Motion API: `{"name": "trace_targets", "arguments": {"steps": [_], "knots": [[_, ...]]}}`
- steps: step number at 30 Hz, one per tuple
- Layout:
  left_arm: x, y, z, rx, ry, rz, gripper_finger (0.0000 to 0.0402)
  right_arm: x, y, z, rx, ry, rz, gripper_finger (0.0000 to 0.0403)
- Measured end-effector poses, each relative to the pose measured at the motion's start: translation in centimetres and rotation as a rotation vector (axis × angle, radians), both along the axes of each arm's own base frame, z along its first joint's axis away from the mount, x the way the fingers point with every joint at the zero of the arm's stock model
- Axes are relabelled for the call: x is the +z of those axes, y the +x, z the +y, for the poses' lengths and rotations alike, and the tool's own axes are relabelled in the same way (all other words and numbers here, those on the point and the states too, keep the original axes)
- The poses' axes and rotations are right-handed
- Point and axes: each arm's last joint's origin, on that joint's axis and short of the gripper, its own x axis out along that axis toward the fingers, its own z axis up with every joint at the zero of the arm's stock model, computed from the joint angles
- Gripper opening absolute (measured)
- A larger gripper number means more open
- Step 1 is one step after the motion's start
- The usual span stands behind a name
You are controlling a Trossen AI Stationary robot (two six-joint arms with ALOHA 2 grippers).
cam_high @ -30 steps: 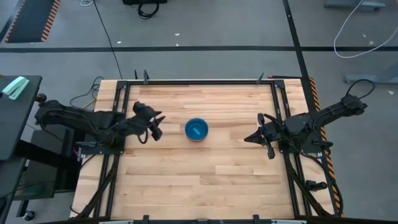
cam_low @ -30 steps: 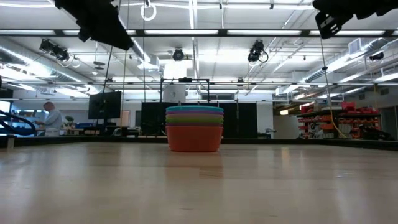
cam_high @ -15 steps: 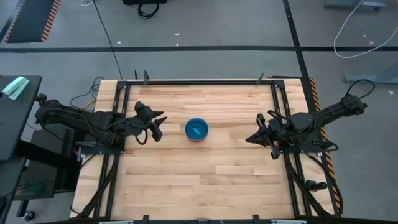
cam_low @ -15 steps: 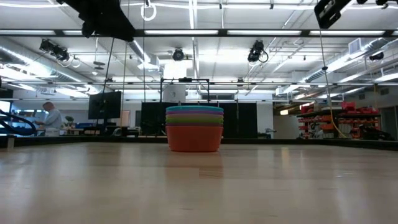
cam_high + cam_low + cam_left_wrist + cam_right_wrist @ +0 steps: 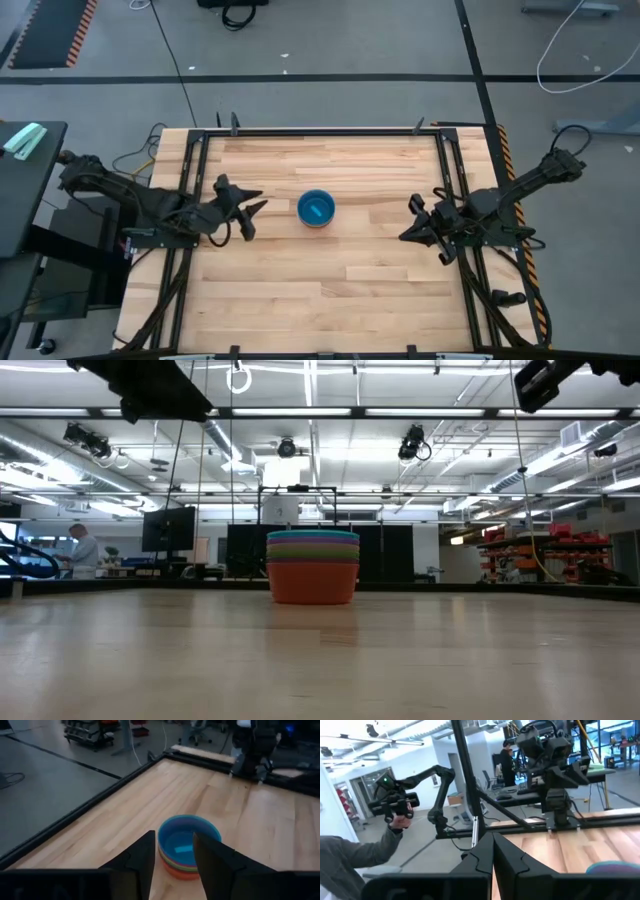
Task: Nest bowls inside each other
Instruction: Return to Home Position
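Wooden table (image 5: 320, 660) bearing the stack of bowls (image 5: 313, 565), nested, orange at the base and blue uppermost. Left of the stack and well apart from it, the left gripper (image 5: 252, 213) points towards it, fingers narrowly parted, holding nothing. Right of the stack, also well apart, the right gripper (image 5: 493, 842) has its fingers closed together, empty. Far beyond the stack, a person (image 5: 82, 547).
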Motion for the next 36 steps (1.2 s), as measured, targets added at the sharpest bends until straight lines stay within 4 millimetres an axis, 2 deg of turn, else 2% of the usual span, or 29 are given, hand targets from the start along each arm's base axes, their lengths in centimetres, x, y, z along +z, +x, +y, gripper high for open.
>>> {"name": "trace_targets", "arguments": {"steps": [6,11,17,22,30,36], "knots": [[-1.0,-0.9,-0.3,0.045,0.013,-0.045,0.0137,-0.3,0.0,0.0,0.003,0.017,-0.001,0.0016],[-2.4,-1.3,-0.9,0.002,0.004,-0.089,0.0145,0.0,0.0,0.0,0.001,0.011,-0.032,0.0016],[-3.1,-1.7,-1.1,-0.030,0.013,-0.093,0.0148,0.0,0.0,0.0,0.002,0.022,-0.035,0.0017],[-3.9,-1.8,-1.8,-0.126,0.027,-0.089,0.0139,0.0,0.3,0.4,0.018,0.029,-0.047,0.0015],[-3.0,-1.6,-2.5,-0.337,0.041,-0.149,0.0146,-0.1,0.8,1.4,0.059,0.014,-0.077,0.0017],[-3.6,-1.7,-2.8,-0.384,0.022,-0.157,0.0150,-0.3,0.9,2.3,0.099,0.004,-0.081,0.0017]]}}
